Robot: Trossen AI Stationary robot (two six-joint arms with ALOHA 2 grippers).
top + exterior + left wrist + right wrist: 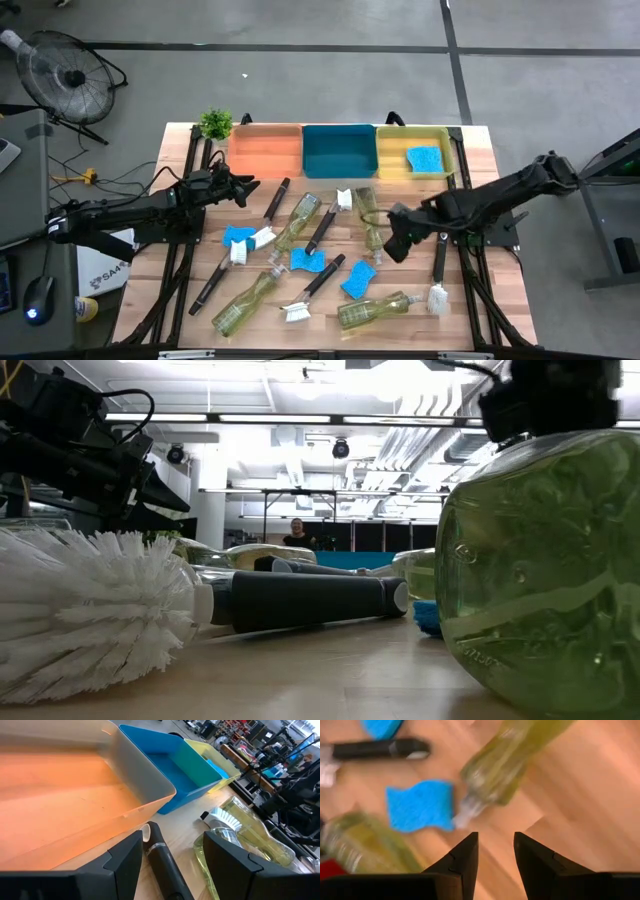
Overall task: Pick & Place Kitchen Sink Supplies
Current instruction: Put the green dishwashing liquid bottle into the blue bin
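The sink supplies lie scattered on the wooden table: clear bottles of yellow-green liquid (300, 220) (368, 215), blue sponges (305, 260) (358, 280) and black brushes with white heads (318, 288). One more sponge (425, 158) lies in the yellow bin (390, 165). My right gripper (392, 246) (495, 845) hovers open above the table's middle, pointing steeply down beside a bottle (505, 760) and a sponge (420, 805). My left gripper (245, 187) (172, 840) stands open near the orange bin (60, 805). A brush handle's end (160, 855) lies on the table just ahead of its fingers.
An orange bin (265, 150), a blue bin (338, 150) and the yellow bin stand in a row at the far edge. A small green plant (216, 123) stands at the far left corner. A brush (440, 270) and a bottle (375, 310) lie near the front right.
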